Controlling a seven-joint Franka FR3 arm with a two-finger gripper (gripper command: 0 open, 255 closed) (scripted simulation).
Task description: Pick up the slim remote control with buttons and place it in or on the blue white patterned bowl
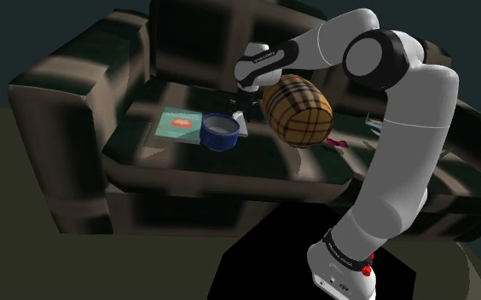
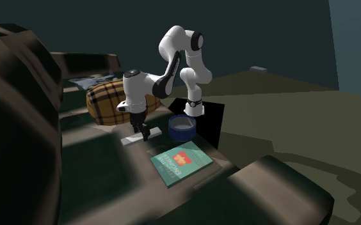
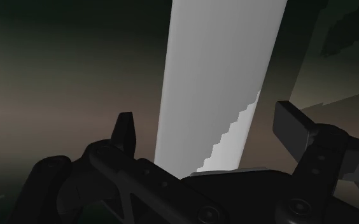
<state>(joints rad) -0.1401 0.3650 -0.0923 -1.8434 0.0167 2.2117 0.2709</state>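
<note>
Hovering over the sofa (image 1: pixel 60 111) seat, my fingers (image 2: pixel 141 130) stand apart, straddling the remote (image 3: pixel 216 63). It is a plain pale slab lying flat just below them, and neither finger touches it. The blue bowl (image 1: pixel 219 132) sits just beside the remote. A plaid cushion (image 1: pixel 297 111) lies on my fingers' other side.
</note>
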